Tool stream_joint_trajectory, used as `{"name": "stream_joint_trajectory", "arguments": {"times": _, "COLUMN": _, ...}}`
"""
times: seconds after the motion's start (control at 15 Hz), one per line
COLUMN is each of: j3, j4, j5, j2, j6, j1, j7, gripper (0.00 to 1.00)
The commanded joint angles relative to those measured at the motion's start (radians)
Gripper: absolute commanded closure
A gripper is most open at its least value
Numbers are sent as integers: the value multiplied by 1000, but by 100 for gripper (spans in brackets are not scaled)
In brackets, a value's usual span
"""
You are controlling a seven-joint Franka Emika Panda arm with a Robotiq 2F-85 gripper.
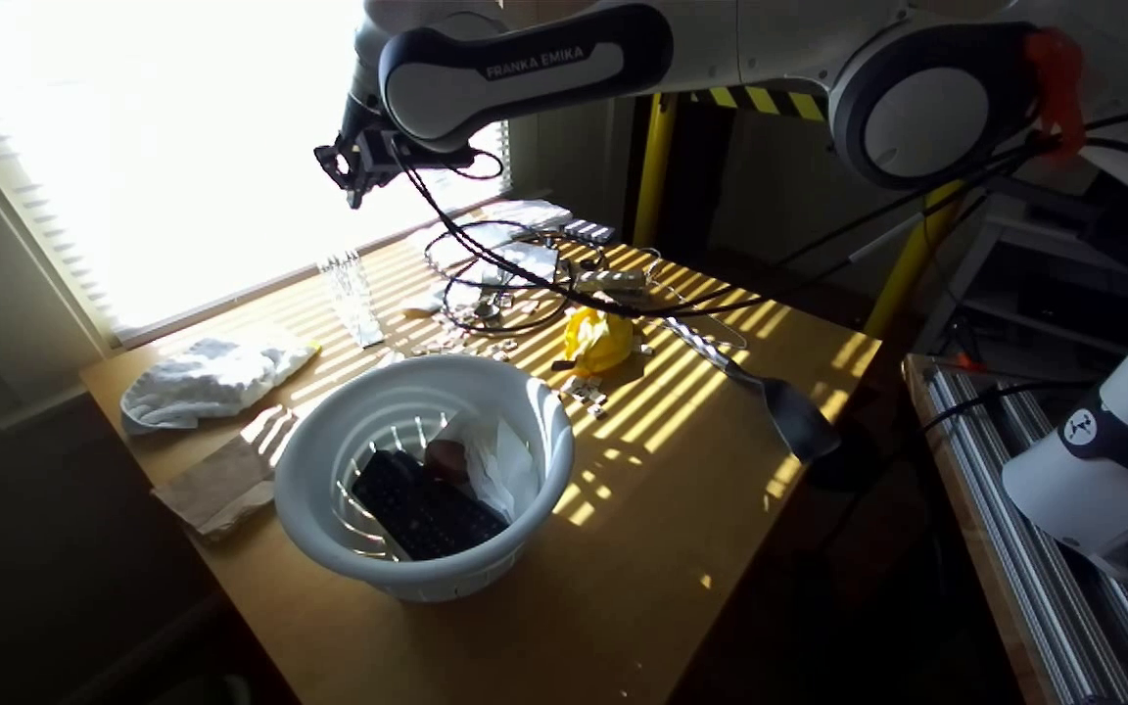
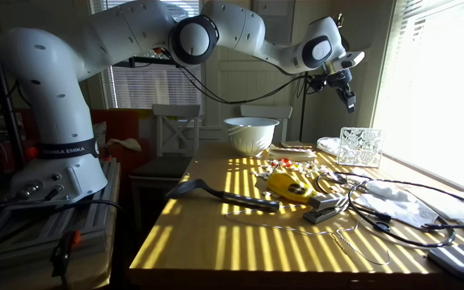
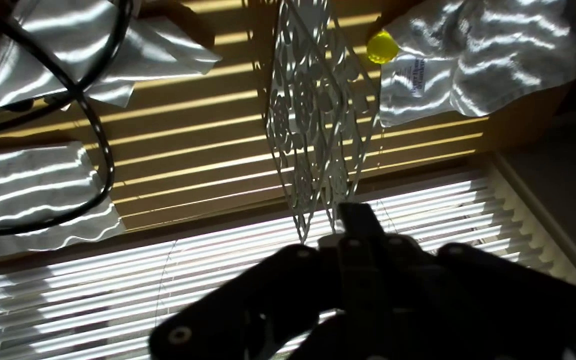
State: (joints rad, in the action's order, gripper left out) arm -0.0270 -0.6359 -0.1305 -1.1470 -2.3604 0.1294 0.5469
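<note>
My gripper (image 3: 355,232) looks shut, its dark fingers together at the bottom of the wrist view with no object visible between them. It is raised above the table near the window, in an exterior view (image 1: 344,174) and in an exterior view (image 2: 351,105). The nearest thing is a white lattice holder (image 2: 360,147) standing upright on the table below; it also shows ahead of the fingers in the wrist view (image 3: 313,100), apart from them. A white cloth with a printed label (image 3: 508,55) lies beside the holder, with a yellow round piece (image 3: 382,47) at its edge.
A white perforated bowl (image 1: 300,519) holds a dark object (image 1: 422,504) and white paper (image 1: 505,470). A yellow item (image 2: 286,185), black spoon-like utensil (image 2: 248,200), stapler (image 2: 324,209), bent wire (image 2: 272,227) and looped black cable (image 2: 401,241) lie on the table. Blinds (image 3: 118,290) cover the window.
</note>
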Motion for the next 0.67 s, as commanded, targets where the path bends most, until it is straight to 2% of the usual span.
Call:
{"name": "stream_joint_trajectory", "arguments": {"times": 0.0, "j3": 14, "j4": 87, "j5": 4, "j2": -61, "j6": 21, "j1": -13, "j7": 68, "gripper": 100}}
{"name": "stream_joint_trajectory", "arguments": {"times": 0.6, "j3": -9, "j4": 138, "j5": 10, "j2": -128, "j6": 5, "j1": -7, "j7": 52, "gripper": 100}}
